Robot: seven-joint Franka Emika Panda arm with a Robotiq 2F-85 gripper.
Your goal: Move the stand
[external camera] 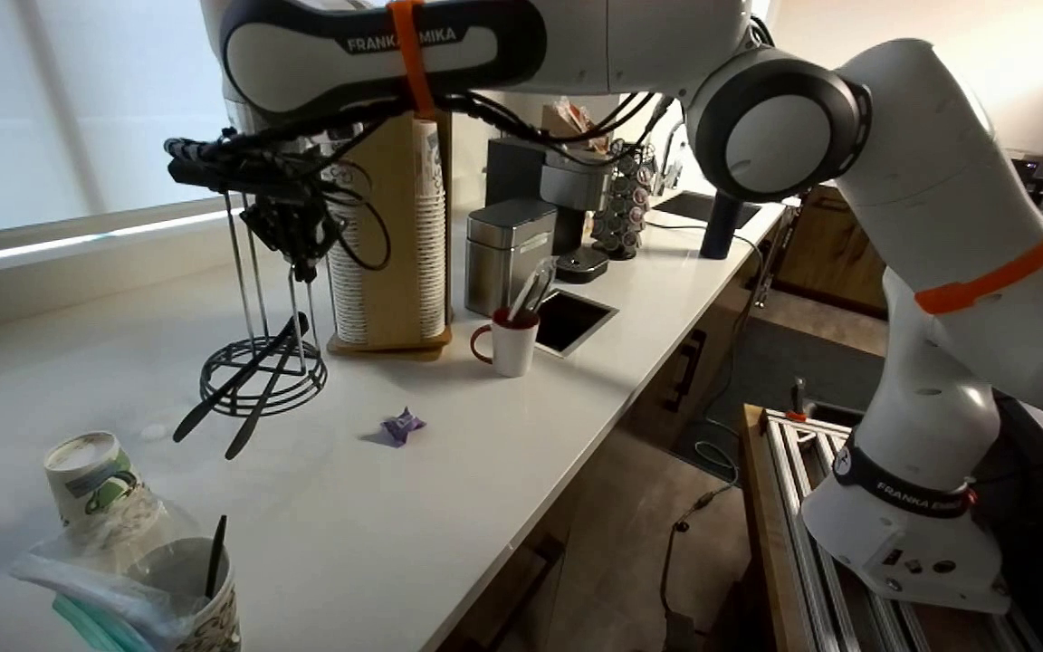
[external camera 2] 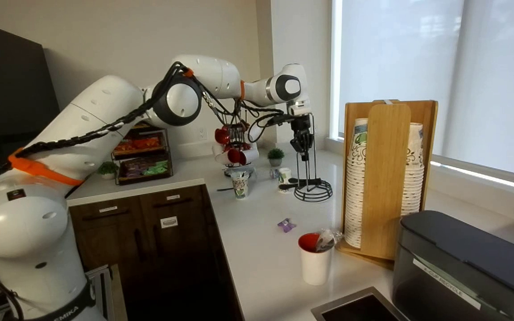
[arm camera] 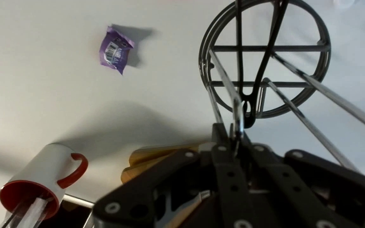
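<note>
The stand has a black coiled ring base and tall silvery upright wires. It stands upright at the counter's window side and also shows in an exterior view. My gripper points down among the uprights, well above the base; it also shows in an exterior view. In the wrist view the fingertips are shut on one upright wire of the stand. Black tongs lie slanted across the base, their ends sticking out past the ring. I cannot tell whether the base touches the counter.
A wooden cup dispenser stands close beside the stand. A white-and-red mug, a steel bin and a counter opening are beyond it. A purple wrapper lies near. Paper cups stand at the other side.
</note>
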